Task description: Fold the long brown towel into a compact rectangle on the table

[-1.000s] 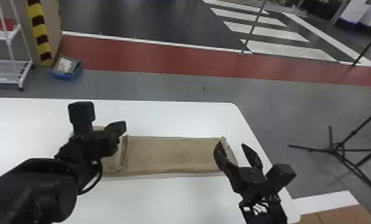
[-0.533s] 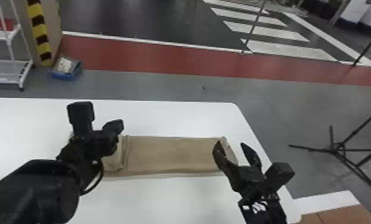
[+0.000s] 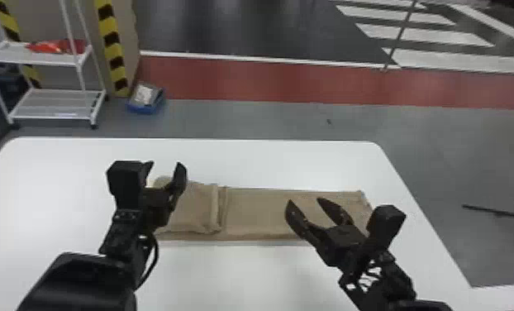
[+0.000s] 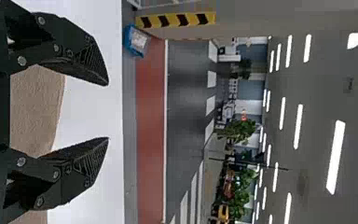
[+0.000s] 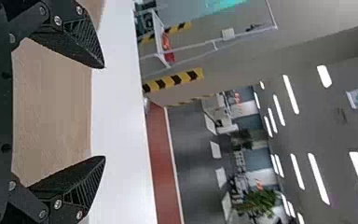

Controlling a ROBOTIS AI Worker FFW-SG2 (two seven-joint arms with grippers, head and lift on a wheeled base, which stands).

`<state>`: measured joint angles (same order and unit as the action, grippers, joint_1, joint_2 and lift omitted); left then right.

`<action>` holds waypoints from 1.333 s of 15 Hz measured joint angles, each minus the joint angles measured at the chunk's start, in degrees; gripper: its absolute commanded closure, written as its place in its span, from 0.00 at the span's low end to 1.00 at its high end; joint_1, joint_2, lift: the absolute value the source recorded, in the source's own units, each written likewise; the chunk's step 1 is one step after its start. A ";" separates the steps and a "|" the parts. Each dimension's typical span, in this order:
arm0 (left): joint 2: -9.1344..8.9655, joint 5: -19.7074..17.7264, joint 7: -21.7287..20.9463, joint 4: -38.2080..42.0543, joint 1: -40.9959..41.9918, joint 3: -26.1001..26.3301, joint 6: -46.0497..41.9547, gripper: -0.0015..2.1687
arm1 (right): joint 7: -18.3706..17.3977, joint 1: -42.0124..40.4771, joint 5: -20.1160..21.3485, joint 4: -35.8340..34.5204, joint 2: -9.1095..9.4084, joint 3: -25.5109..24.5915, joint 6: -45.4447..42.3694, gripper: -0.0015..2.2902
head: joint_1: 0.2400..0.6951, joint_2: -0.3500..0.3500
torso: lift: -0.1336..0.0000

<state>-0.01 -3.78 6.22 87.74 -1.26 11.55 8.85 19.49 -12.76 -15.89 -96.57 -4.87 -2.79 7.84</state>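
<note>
The brown towel (image 3: 264, 211) lies as a long strip across the white table, its left part doubled over in a thicker flap (image 3: 198, 206). Over that folded left end my left gripper (image 3: 164, 171) stands open. My right gripper (image 3: 305, 202) is open above the flat right part. In the left wrist view, towel cloth (image 4: 35, 105) lies beyond the left gripper (image 4: 107, 112), with nothing between its fingers. The right wrist view has the towel (image 5: 53, 109) below the spread fingers of the right gripper (image 5: 103, 112).
The white table (image 3: 268, 161) has its right edge slanting just beyond the towel's right end. Behind it on the floor stand a white wire shelf (image 3: 58, 103) and a blue bin (image 3: 145, 99).
The head view has shifted, showing more on the left. My right gripper has moved left from the towel's right end to above its flat part. The left gripper stays near the folded end.
</note>
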 measured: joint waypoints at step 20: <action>2.58 0.98 -3.58 12.48 16.27 -12.76 -2.50 0.03 | -11.65 23.43 8.65 24.76 4.78 19.84 9.92 0.26 | 1.00 0.82 | 0.58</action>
<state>2.57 -2.80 2.64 100.21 15.01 -1.21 6.35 7.85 10.68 -7.24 -71.81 -0.09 17.06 17.76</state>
